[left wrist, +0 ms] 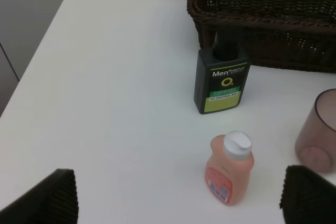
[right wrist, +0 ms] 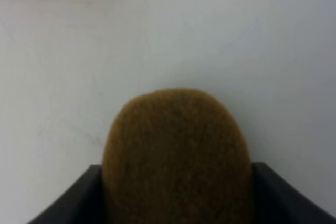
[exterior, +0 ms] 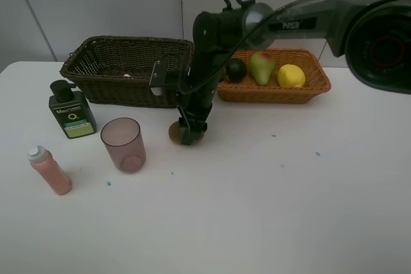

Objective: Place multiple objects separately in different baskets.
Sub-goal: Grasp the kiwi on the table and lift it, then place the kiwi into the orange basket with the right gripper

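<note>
The brown kiwi (exterior: 174, 132) lies on the white table in front of the dark brown basket (exterior: 128, 68). My right gripper (exterior: 191, 134) reaches down from the right and is shut on it. In the right wrist view the kiwi (right wrist: 176, 156) fills the gap, with a dark finger (right wrist: 73, 198) pressed against each side. The light orange-tan basket (exterior: 273, 92) holds a dark green round fruit (exterior: 236, 68), a pear (exterior: 261, 67) and a lemon (exterior: 291, 76). My left gripper (left wrist: 178, 200) hangs open above the table near the pink white-capped bottle (left wrist: 228, 174).
At the table's left stand a dark green bottle (exterior: 72, 112), a translucent pinkish cup (exterior: 123, 144) and the pink bottle (exterior: 49, 170). Something small and white (exterior: 126, 76) lies in the dark basket. The right arm (exterior: 308, 20) passes over the tan basket.
</note>
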`<state>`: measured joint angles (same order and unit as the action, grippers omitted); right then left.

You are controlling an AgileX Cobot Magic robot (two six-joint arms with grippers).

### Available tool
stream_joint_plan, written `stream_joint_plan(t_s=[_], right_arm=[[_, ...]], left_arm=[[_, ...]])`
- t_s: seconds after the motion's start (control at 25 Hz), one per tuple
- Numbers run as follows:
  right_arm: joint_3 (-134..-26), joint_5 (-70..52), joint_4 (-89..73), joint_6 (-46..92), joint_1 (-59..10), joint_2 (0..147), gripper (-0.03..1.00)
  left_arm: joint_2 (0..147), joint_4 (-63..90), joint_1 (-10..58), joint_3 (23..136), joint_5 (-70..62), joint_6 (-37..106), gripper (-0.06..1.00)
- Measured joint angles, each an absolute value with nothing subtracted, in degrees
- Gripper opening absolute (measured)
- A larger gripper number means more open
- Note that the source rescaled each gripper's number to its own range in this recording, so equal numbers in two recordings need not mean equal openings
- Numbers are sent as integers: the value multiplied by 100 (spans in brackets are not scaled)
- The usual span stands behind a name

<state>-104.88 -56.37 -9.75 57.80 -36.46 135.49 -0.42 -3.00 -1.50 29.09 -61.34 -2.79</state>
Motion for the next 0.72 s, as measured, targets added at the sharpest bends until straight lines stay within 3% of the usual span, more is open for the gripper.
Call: stream_joint_plan(t_s=[0.72], right_arm=[[-10488, -6069, -464, 5764, -3640, 12615, 50]], left_arm=[[-42, -300, -150, 2909, -6134, -279, 100]])
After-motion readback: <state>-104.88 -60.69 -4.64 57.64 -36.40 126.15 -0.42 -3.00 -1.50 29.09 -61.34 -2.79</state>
